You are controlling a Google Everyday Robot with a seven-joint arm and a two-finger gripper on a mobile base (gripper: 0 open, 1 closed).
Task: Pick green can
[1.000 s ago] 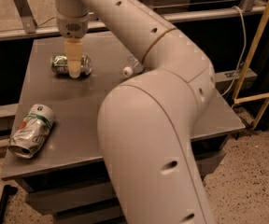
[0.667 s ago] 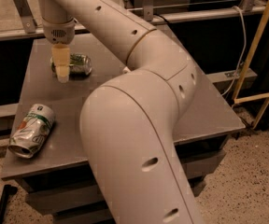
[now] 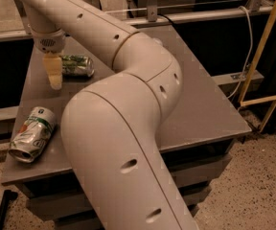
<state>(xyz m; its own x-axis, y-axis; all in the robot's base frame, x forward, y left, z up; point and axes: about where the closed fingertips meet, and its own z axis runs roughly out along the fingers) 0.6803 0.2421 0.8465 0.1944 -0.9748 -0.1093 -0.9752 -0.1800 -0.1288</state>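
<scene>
The green can [image 3: 77, 65] lies on its side at the far left of the grey table [image 3: 200, 104]. It is dark green with a mottled light-green pattern and a shiny end. My gripper [image 3: 54, 74] hangs from the arm's wrist just left of the can, its pale fingers pointing down at the table beside the can's left end. The arm [image 3: 119, 128] sweeps across the middle of the view and hides the table's centre.
A larger crushed white can [image 3: 33, 133] with a green band and orange marks lies on its side near the table's front left edge. A yellow frame [image 3: 267, 56] and a cable stand to the right of the table. A rail runs behind.
My gripper has moved left across the green can, from over the can to beside its left end. The can has not moved.
</scene>
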